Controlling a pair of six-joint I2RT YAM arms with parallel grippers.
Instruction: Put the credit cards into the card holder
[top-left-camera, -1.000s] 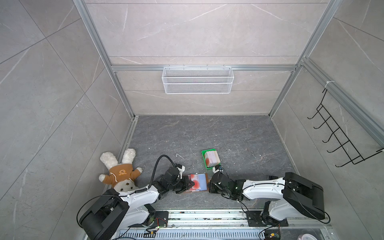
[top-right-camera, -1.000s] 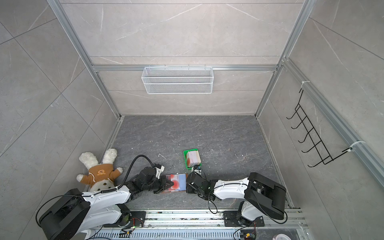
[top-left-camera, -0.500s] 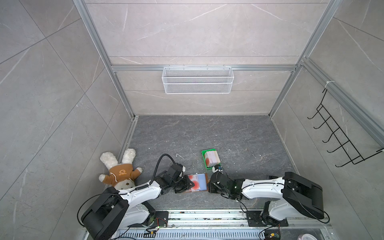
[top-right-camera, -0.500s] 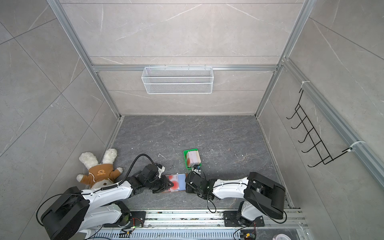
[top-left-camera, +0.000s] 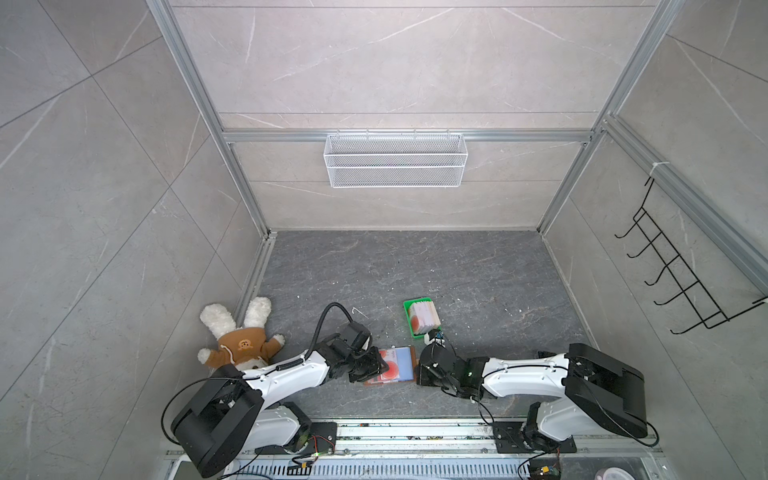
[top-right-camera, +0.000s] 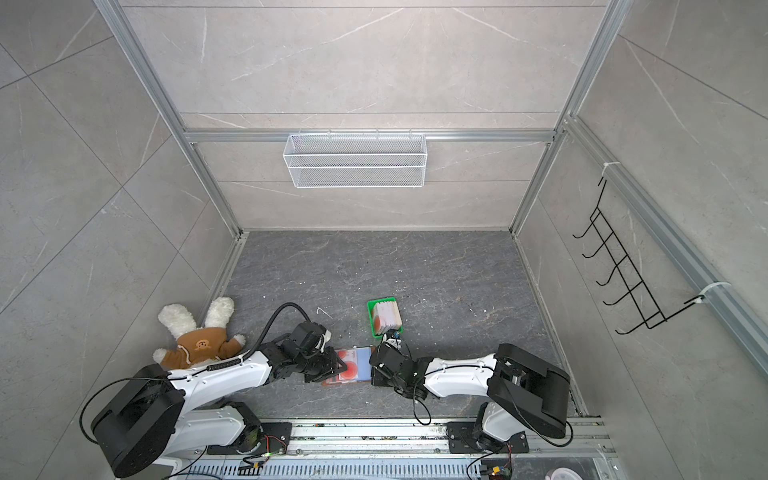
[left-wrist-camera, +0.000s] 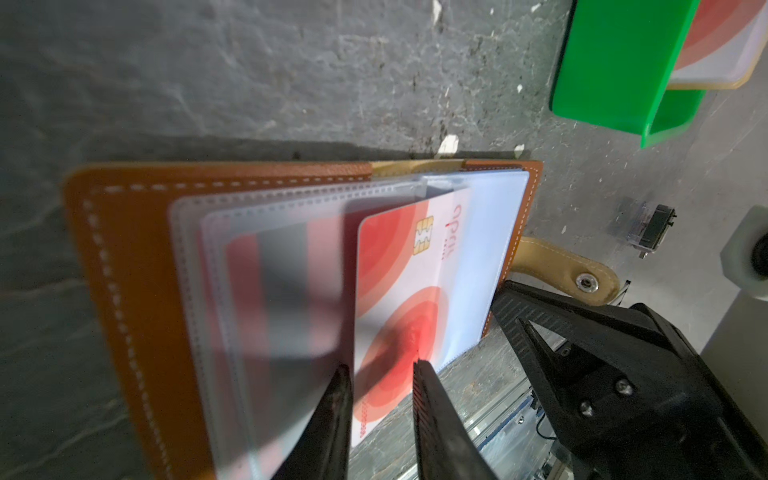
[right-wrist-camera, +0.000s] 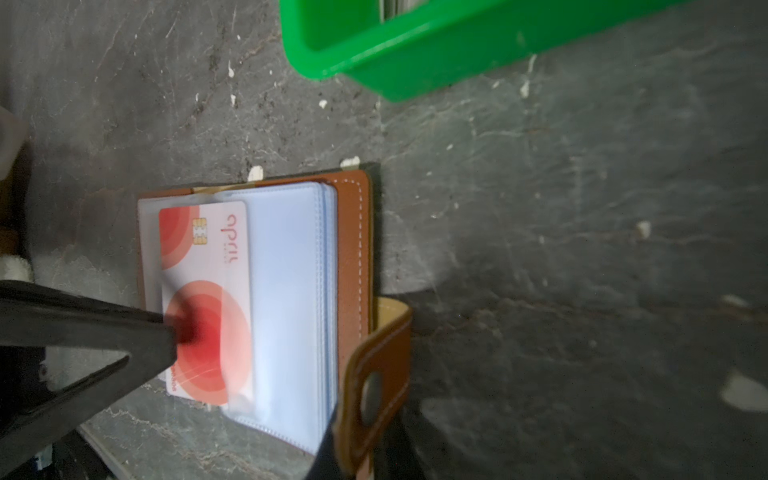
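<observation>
Pale tiled walls (top-left-camera: 395, 62) surround the white wire basket (top-left-camera: 395, 166); dark slate worktop (top-left-camera: 415, 266) below it, black hook rack (top-left-camera: 681, 274) rightward.

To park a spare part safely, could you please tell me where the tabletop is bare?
Free: the far tabletop, from the back wall to the green tray, and the strip right of that tray. Crowded: front centre, where left gripper and right gripper meet the card holder; plush rabbit front left.
</observation>
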